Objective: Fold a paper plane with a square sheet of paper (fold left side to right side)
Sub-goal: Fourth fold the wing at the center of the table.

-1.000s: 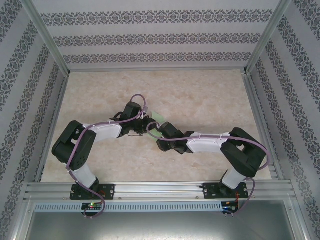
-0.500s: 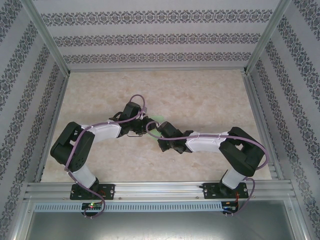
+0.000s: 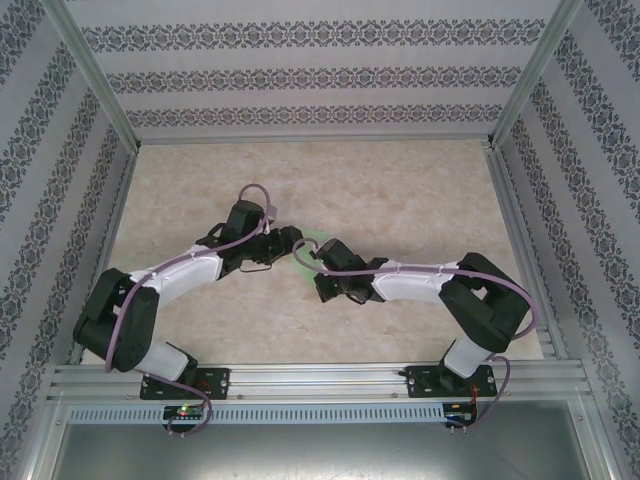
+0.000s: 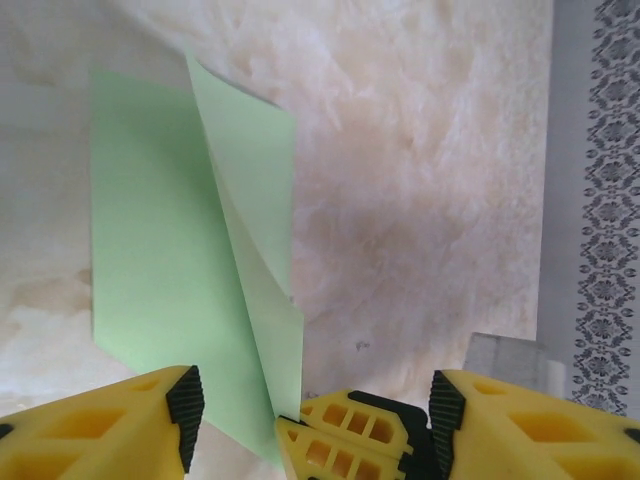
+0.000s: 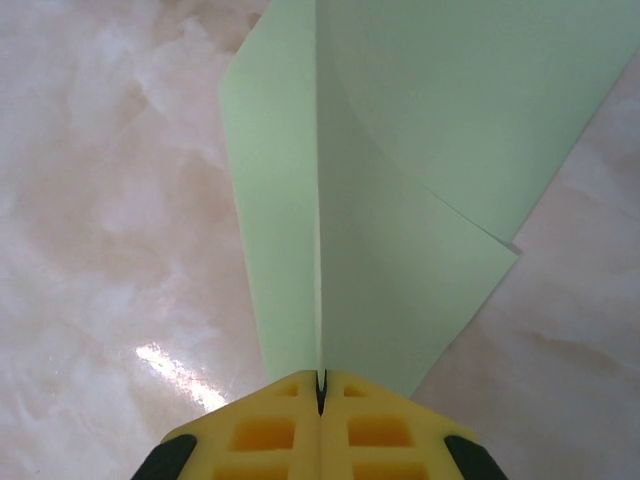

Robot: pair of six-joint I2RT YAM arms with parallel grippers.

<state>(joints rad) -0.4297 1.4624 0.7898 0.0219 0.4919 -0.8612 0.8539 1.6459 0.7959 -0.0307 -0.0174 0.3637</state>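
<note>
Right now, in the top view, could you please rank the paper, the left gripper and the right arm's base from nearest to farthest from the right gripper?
1. paper: clamped in the shut right gripper.
2. left gripper: open, clear of the right gripper's tips, coming in from the left.
3. right arm's base: far off at the near edge, right side.

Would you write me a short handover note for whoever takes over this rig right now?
Left gripper: open, holding nothing, hovering beside the right one.
Right gripper: shut on the near edge of the paper.
Paper: mid-table, one half raised along a soft fold.
Done: a fold begun. Left: press it flat, crease it, then the remaining folds.
</note>
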